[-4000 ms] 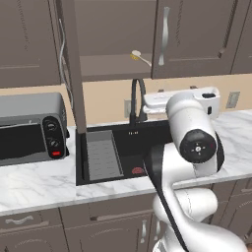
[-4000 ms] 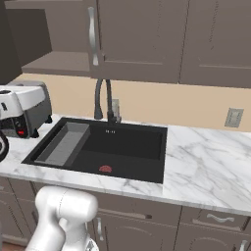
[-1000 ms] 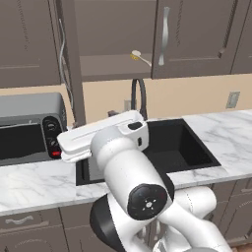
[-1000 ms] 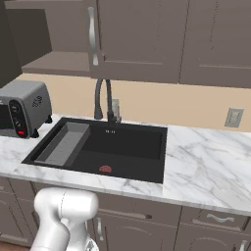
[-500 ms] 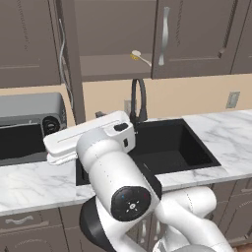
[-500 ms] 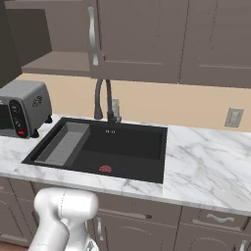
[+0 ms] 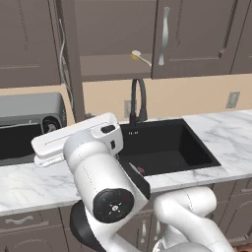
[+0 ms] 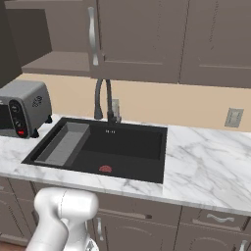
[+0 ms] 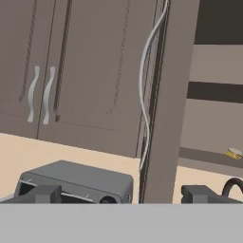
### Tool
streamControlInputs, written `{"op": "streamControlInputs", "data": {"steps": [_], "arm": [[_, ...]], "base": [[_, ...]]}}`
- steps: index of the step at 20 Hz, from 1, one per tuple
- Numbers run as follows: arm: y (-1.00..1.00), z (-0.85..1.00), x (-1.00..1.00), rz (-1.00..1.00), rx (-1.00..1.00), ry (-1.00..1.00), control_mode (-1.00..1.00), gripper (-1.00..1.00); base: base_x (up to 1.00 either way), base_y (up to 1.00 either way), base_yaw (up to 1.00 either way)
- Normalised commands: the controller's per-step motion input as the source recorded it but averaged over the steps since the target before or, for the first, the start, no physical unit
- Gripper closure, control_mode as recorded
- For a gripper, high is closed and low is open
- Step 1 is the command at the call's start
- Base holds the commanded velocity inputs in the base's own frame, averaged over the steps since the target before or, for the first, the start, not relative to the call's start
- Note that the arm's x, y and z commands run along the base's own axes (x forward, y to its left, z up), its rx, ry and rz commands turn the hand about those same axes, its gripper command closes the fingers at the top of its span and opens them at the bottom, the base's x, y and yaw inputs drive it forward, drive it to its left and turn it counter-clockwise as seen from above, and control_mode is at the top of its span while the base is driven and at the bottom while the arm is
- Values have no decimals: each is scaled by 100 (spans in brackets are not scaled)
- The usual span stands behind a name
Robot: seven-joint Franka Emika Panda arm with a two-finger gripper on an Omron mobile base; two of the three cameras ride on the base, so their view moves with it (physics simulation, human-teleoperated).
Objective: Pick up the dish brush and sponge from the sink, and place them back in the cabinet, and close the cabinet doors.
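The dish brush (image 7: 140,57) lies on the shelf of the open cabinet (image 7: 110,66), cream head to the left. In the hand view its yellow head (image 9: 233,153) shows at the right on that shelf. My gripper (image 9: 122,194) is open and holds nothing; it faces the left cabinet door (image 9: 163,95), which stands open edge-on with its silver handle (image 9: 146,80) toward me. The right cabinet door (image 7: 165,37) looks shut. The black sink (image 8: 147,169) holds a grey tray (image 8: 63,142) and a red drain (image 8: 105,169). The sponge is out of view.
A grey toaster oven (image 7: 24,123) stands on the marble counter (image 8: 206,162) left of the sink, just below and beyond my hand. The black faucet (image 8: 103,100) arches behind the basin. Closed wall cabinets (image 9: 42,90) hang to the left.
My arm has swung left across the sink toward the toaster oven, and now covers the basin's left part in the left base view. The brush and the doors have not moved.
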Motion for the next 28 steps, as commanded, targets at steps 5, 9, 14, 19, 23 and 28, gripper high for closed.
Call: {"op": "streamControlInputs", "data": {"steps": [5, 9, 14, 19, 23, 28], "arm": [[19, -3, 21, 0, 0, 0, -100, -100], [11, -3, 25, 0, 0, 0, -100, -100], [15, -9, 23, 0, 0, 0, -100, -100], [22, -12, 26, 0, 0, 0, -100, -100], [19, -3, 30, -1, 0, 0, -100, -100], [2, 0, 29, -7, 0, 0, -100, -100]], "base": [[0, 0, 0], [0, 0, 0], [0, 0, 0], [0, 0, 0], [0, 0, 0], [0, 0, 0]]}}
